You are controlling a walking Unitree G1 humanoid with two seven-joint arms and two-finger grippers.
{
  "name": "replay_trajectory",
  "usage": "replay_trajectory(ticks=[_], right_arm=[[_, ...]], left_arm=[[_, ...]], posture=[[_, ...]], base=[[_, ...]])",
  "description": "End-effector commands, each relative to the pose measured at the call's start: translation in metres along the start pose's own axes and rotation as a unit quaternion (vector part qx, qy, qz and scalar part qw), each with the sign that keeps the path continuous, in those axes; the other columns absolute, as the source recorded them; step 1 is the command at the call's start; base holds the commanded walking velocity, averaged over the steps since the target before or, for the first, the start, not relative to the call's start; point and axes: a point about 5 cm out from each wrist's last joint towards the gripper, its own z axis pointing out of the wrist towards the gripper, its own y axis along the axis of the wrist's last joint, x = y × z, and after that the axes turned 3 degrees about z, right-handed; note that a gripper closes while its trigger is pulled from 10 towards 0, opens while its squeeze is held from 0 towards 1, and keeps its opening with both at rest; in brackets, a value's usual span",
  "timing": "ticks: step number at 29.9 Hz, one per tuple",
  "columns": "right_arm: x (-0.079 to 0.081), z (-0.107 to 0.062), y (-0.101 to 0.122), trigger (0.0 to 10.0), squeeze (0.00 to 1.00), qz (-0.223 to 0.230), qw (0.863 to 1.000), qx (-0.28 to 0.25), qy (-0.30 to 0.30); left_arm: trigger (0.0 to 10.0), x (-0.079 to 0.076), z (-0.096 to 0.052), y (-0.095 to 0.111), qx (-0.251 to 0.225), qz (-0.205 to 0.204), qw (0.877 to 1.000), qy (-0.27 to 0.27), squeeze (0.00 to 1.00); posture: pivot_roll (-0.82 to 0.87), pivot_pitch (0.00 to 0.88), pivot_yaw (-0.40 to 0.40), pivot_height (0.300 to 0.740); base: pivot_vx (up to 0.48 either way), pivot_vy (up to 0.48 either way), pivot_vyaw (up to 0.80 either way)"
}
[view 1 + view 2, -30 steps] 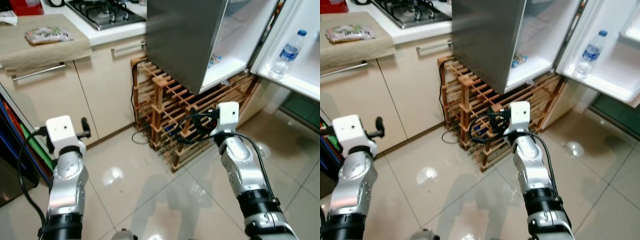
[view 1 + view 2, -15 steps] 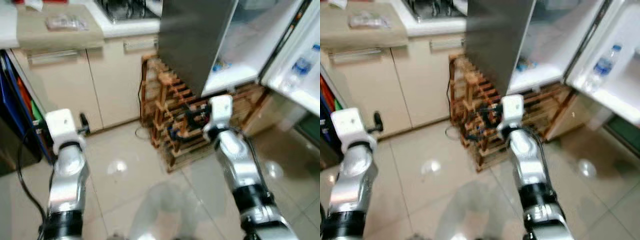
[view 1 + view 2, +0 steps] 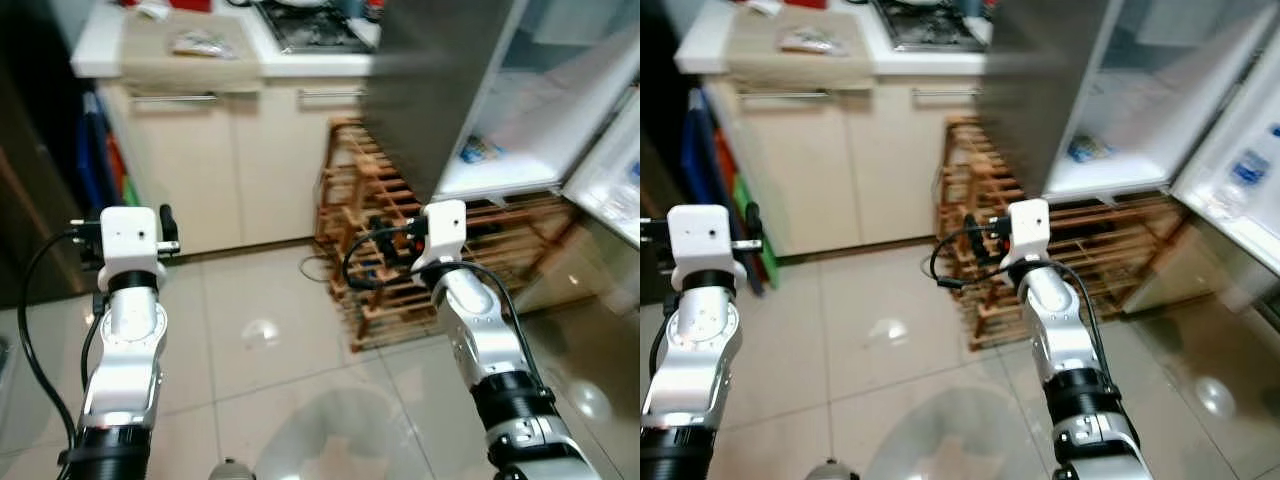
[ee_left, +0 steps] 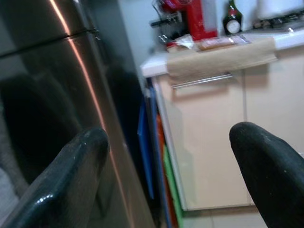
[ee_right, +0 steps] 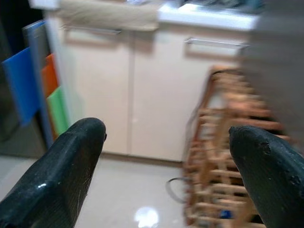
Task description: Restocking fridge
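Cam swung left; fridge (image 3: 520, 120) open, packet (image 3: 483, 151) on shelf.

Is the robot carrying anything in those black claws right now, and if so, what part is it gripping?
Nothing is held. The left gripper and the right gripper both have their fingers spread wide, with only cabinets and floor between them.

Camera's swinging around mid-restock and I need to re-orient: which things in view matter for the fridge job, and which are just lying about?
For the job:
- open fridge
- packet on its shelf
- bagged item on the counter cloth
- left gripper, open
- right gripper, open

Just lying about:
- wooden rack
- hob
- cupboards
- coloured boards
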Motion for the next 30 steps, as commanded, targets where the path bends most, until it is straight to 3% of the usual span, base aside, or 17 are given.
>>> replay_trajectory(ticks=[1, 4, 5, 6, 7, 13, 28, 30], right_arm=[[-0.002, 0.000, -0.003, 10.0, 0.50, -0.002, 1.000, 0.005, -0.004], [0.002, 0.001, -0.002, 10.0, 0.49, 0.007, 1.000, 0.000, 0.000], [0.003, 0.002, -0.002, 10.0, 0.42, 0.013, 1.000, -0.003, 0.001], [0.003, 0.002, -0.002, 10.0, 0.42, 0.013, 1.000, -0.003, 0.001], [0.000, 0.005, 0.001, 10.0, 0.00, 0.011, 1.000, -0.006, -0.021], [-0.013, 0.005, 0.010, 10.0, 0.00, 0.043, 0.996, -0.036, -0.074], [-0.013, 0.012, 0.018, 10.0, 0.00, 0.053, 0.994, -0.052, -0.085], [-0.007, 0.014, 0.019, 10.0, 0.00, 0.039, 0.996, -0.052, -0.064]], left_arm=[[10.0, -0.009, -0.002, 0.011, -0.022, 0.000, 0.999, -0.029, 0.00], [10.0, -0.011, -0.001, 0.011, -0.010, -0.033, 0.999, -0.037, 0.00], [10.0, -0.011, -0.001, 0.010, -0.006, -0.045, 0.998, -0.041, 0.00], [10.0, -0.011, -0.001, 0.010, -0.006, -0.045, 0.998, -0.041, 0.00], [10.0, -0.014, 0.001, 0.009, 0.001, -0.053, 0.998, -0.046, 0.00], [10.0, -0.021, 0.007, 0.004, 0.018, -0.061, 0.996, -0.059, 0.00], [10.0, -0.037, 0.019, 0.010, 0.013, -0.080, 0.994, -0.078, 0.00], [10.0, -0.041, 0.020, 0.011, 0.014, -0.091, 0.993, -0.073, 0.00]], posture=[[0.06, 0.002, -0.064, 0.740], [0.07, 0.000, -0.054, 0.740], [0.07, 0.000, -0.054, 0.740], [0.07, 0.000, -0.054, 0.740], [0.06, 0.000, -0.044, 0.740], [0.05, 0.000, -0.026, 0.740], [0.03, 0.000, -0.013, 0.740], [0.02, 0.000, -0.022, 0.740]], base=[[0.000, 0.000, 0.49], [0.102, 0.000, 0.49], [0.480, 0.000, 0.49], [0.480, 0.000, 0.49], [0.480, 0.000, 0.00], [0.480, 0.000, 0.00], [0.480, 0.000, 0.00], [0.480, 0.000, 0.31]])
